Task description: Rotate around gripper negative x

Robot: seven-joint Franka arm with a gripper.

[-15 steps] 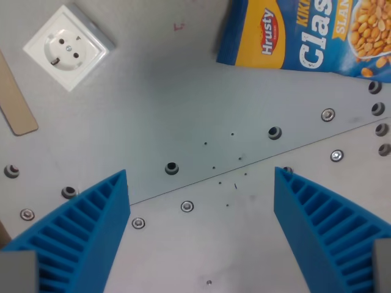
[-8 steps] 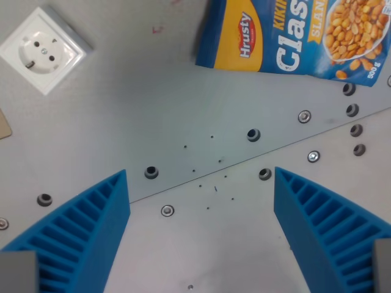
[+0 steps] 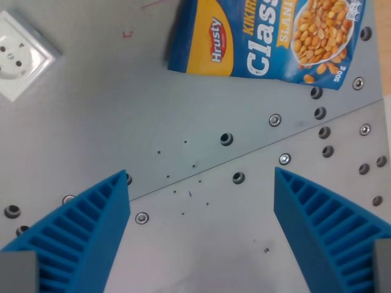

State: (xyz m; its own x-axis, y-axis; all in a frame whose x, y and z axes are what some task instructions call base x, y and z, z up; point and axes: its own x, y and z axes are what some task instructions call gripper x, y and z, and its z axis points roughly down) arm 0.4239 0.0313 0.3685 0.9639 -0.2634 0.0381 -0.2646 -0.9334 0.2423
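Observation:
My gripper (image 3: 201,235) is open and empty. Its two blue ribbed fingers (image 3: 85,235) stand wide apart at the bottom of the wrist view, above a bare grey metal table (image 3: 122,104) with screw holes. A blue and yellow Hrusty peanut bag (image 3: 263,39) lies flat at the top, right of centre, well beyond the fingertips. Nothing lies between the fingers.
A white wall socket (image 3: 21,52) lies at the top left, partly cut by the frame edge. A seam (image 3: 244,160) between two table plates runs diagonally across the middle, lined with bolts and holes. A pale strip shows at the right edge (image 3: 387,67).
The whole scene has shifted left and downward in the picture, so the camera has moved. More of the peanut bag shows; the wooden piece at the left has left the view. The fingers stay equally open.

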